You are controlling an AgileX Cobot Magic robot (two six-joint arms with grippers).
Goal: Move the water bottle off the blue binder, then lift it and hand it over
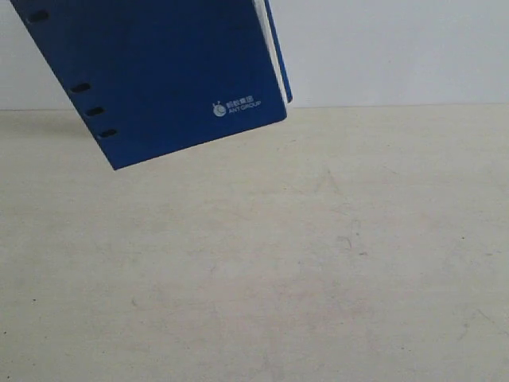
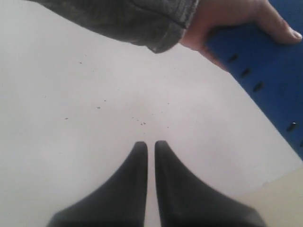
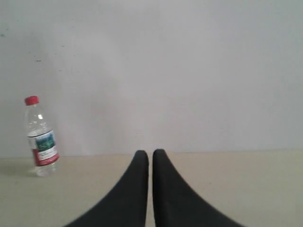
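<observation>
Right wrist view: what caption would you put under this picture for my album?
A shut claw points past a red-capped water bottle standing upright on the beige table.

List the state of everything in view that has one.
Binder: closed, tilted, gripped at its slotted edge by a person's hand.
Bottle: upright, capped, standing on the table, not on the binder.
Left gripper: shut, empty.
Right gripper: shut, empty.
</observation>
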